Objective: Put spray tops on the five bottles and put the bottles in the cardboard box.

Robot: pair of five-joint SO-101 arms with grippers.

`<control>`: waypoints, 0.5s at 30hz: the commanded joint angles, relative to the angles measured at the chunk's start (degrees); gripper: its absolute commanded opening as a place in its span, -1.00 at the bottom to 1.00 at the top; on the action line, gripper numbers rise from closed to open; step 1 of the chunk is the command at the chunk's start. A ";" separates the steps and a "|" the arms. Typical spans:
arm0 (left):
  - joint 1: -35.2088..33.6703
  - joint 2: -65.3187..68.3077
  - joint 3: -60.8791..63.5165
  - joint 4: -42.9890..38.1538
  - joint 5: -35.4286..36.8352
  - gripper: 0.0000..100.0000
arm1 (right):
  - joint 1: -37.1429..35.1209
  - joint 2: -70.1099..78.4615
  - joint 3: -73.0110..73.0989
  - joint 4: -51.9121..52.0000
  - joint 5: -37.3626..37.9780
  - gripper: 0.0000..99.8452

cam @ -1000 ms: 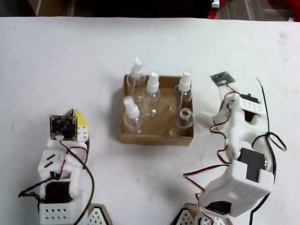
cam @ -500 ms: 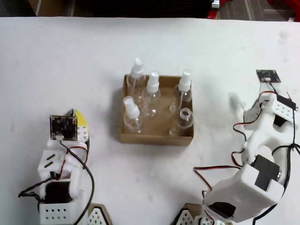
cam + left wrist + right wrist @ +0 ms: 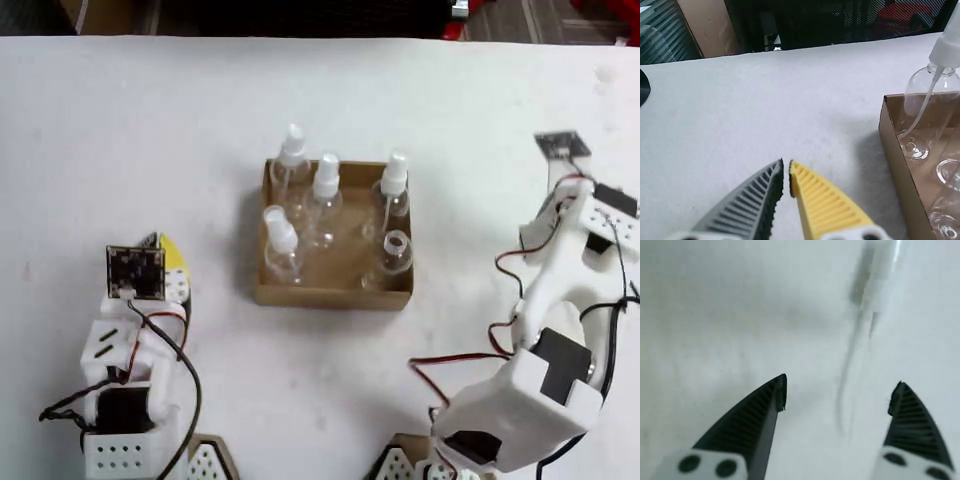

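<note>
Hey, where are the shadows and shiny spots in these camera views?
High view: even light on the table, no hard shadow round the cardboard box. Left wrist view: dark room behind, bright glints on the clear bottle. Right wrist view: a soft grey shadow beside the spray top.

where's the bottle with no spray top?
High view: the uncapped bottle stands in the near-right corner of the cardboard box, directly in front of a capped bottle.

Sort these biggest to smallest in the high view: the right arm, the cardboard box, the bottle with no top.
Biggest: right arm, though it's nearest the camera.
Then: cardboard box.
Smallest: bottle with no top.
</note>
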 commanded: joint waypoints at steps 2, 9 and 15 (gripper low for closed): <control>0.48 -0.57 -0.53 -1.49 -0.62 -0.95 | -3.82 1.54 -11.16 0.57 0.35 -0.47; 0.57 -0.57 -0.53 -1.49 -0.62 -0.95 | -3.12 21.41 -31.91 6.99 0.44 -0.47; 0.66 -0.57 -0.53 -1.49 -2.37 -0.95 | -1.54 38.02 -55.56 14.55 0.35 -0.47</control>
